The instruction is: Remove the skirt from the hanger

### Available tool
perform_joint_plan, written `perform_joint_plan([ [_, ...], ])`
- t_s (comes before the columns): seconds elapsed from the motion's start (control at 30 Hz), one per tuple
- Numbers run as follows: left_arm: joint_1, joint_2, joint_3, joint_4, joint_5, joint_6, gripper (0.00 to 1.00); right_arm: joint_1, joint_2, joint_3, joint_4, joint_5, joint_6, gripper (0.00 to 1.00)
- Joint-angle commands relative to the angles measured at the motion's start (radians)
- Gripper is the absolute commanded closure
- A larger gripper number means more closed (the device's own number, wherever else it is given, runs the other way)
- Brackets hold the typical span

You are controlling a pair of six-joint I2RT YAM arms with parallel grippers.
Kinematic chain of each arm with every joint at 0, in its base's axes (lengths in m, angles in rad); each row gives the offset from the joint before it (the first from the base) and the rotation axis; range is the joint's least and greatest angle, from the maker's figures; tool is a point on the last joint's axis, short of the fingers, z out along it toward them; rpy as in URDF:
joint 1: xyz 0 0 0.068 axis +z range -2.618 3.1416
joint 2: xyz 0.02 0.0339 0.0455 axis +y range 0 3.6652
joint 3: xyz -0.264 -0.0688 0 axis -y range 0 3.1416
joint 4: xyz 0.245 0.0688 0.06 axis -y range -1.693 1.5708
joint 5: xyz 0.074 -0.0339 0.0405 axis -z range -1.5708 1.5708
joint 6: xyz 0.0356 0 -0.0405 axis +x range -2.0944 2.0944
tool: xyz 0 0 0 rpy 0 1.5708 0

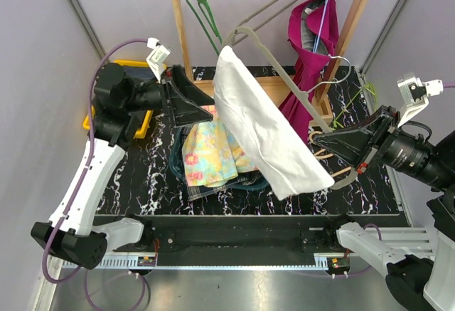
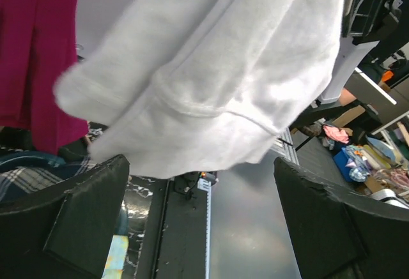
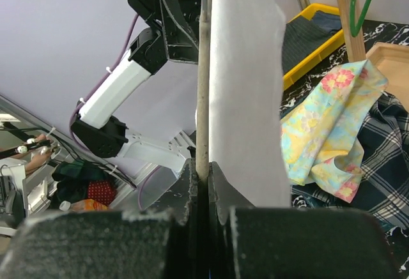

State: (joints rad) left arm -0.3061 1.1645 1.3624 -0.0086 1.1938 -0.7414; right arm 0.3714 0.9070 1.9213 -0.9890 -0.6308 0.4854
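Two hands flanked the white skirt (image 1: 263,126), which hung on a grey hanger (image 1: 288,76) tilted from far left down to near right above the middle of the surface (image 1: 142,176). The right hand (image 1: 320,140) was clamped narrow on the hanger's lower end, its fingers (image 3: 220,196) pinching the thin rod with the skirt's edge just beside them. The left hand (image 1: 199,101) stood wide and held nothing, just left of the skirt's upper part; from its wrist view the skirt's hem filled the space above and between its fingers (image 2: 83,215). Whether they touched the cloth could not be told. Under the skirt lay a floral cloth (image 1: 210,154) on a plaid one (image 3: 383,164). At the far side stood a wooden rack (image 1: 181,33) with a green hanger (image 1: 202,12) and a magenta dress (image 1: 313,48). A yellow tray (image 1: 142,122) sat at the far left, behind the left arm.
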Motion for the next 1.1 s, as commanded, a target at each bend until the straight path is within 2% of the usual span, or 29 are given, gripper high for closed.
perform_joint_plan([
  [0.0, 0.054, 0.011, 0.05, -0.008, 0.066, 0.067, 0.01, 0.001, 0.009, 0.048, 0.11, -0.036, 0.027, 1.0],
  [0.1, 0.056, 0.008, 0.029, 0.048, 0.063, 0.048, 0.01, 0.001, 0.018, 0.062, 0.112, -0.044, 0.033, 1.0],
  [0.17, 0.058, 0.009, 0.043, -0.017, 0.056, 0.107, 0.01, 0.001, 0.023, 0.07, 0.115, -0.047, 0.038, 1.0],
  [0.2, 0.067, 0.014, 0.059, -0.077, 0.046, 0.211, 0.01, 0.001, 0.023, 0.073, 0.118, -0.049, 0.041, 1.0],
  [0.23, 0.071, 0.018, 0.082, -0.153, 0.038, 0.243, 0.01, 0.001, 0.024, 0.076, 0.118, -0.05, 0.042, 1.0],
  [0.27, 0.074, 0.021, 0.08, -0.146, 0.041, 0.226, 0.01, 0.001, 0.026, 0.077, 0.118, -0.052, 0.044, 1.0],
  [0.33, 0.078, 0.023, 0.041, -0.003, 0.059, 0.134, 0.01, 0.001, 0.027, 0.076, 0.116, -0.053, 0.044, 1.0],
  [0.37, 0.076, 0.02, 0.024, 0.066, 0.059, 0.022, 0.01, 0.001, 0.027, 0.074, 0.119, -0.053, 0.044, 1.0],
  [0.4, 0.07, 0.02, 0.0, 0.181, 0.056, -0.027, 0.01, 0.001, 0.027, 0.07, 0.128, -0.055, 0.047, 1.0],
  [0.5, 0.053, 0.027, -0.016, 0.297, 0.049, -0.134, 0.01, 0.001, 0.023, 0.045, 0.159, -0.06, 0.061, 1.0],
  [0.73, 0.042, 0.043, -0.011, 0.279, 0.033, -0.105, 0.01, 0.001, 0.021, 0.002, 0.2, -0.07, 0.087, 1.0],
  [0.87, 0.024, 0.055, -0.009, 0.344, 0.02, -0.171, 0.01, 0.001, 0.015, -0.03, 0.23, -0.075, 0.101, 1.0],
  [1.0, -0.004, 0.058, -0.013, 0.436, 0.018, -0.245, 0.03, 0.001, -0.017, -0.18, 0.361, -0.069, 0.145, 1.0],
  [1.07, -0.014, 0.055, -0.013, 0.456, 0.023, -0.277, 0.1, 0.001, -0.034, -0.247, 0.456, -0.069, 0.172, 1.0],
])
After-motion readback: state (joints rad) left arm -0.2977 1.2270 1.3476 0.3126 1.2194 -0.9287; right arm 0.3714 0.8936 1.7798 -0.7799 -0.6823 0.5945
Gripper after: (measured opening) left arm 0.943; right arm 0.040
